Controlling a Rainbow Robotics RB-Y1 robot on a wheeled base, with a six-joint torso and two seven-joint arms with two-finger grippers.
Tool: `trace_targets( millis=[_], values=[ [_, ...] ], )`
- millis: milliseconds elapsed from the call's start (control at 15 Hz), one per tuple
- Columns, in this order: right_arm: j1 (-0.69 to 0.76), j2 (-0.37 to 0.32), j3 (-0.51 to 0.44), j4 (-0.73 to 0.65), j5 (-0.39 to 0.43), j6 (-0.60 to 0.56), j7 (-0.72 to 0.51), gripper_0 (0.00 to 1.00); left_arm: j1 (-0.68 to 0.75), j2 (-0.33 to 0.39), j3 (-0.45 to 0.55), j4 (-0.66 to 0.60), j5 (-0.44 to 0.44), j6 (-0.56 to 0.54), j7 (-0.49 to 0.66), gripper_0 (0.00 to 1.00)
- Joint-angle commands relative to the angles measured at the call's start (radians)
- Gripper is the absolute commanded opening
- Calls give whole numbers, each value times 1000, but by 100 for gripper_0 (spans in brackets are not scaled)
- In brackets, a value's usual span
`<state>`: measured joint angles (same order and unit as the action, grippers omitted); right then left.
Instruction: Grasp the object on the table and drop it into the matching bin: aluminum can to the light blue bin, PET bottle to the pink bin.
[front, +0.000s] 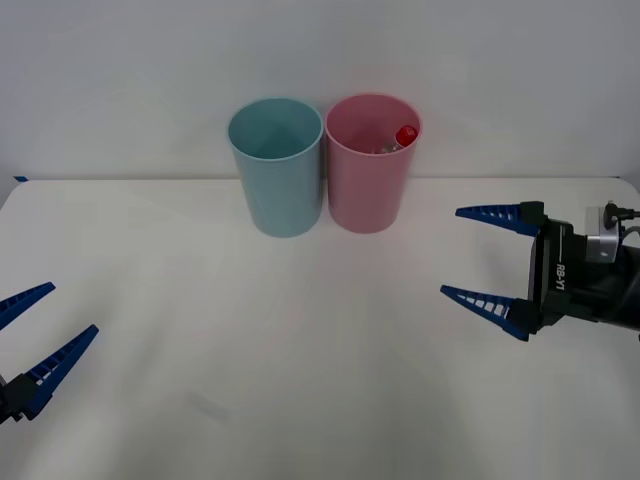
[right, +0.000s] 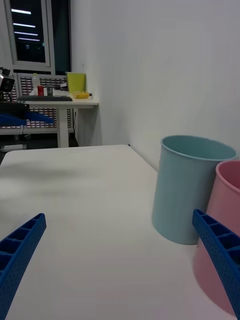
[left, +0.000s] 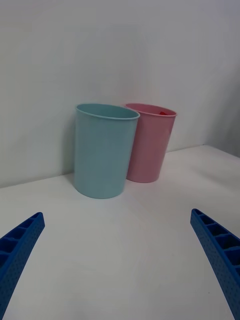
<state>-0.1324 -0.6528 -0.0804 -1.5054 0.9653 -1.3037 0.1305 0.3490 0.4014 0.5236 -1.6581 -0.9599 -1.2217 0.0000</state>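
The PET bottle (front: 400, 139) apparently lies inside the pink bin (front: 368, 190) near the table's (front: 300, 350) far edge, so sorting looks done; right gripper (front: 480, 255) and left gripper (front: 35, 330) both gape, empty.

- Front view looks forward and down over the table (front: 300, 350).
- Both wrist views sit low near its side edges, sharing the blue bin (right: 187, 187) and pink bin (left: 150, 145) by its far edge.
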Motion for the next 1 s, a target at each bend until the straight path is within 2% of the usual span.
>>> trace_targets(
  millis=[67, 400, 1000],
  values=[
    [74, 1, -32, 1, -11, -20, 60, 100, 0, 0, 0, 0, 0, 0, 0, 100],
    [197, 1, -82, -19, -27, -25, 101, 100, 0, 0, 0, 0, 0, 0, 0, 100],
    [379, 35, -180, -122, -28, -5, 64, 100, 0, 0, 0, 0, 0, 0, 0, 100]
  ],
)
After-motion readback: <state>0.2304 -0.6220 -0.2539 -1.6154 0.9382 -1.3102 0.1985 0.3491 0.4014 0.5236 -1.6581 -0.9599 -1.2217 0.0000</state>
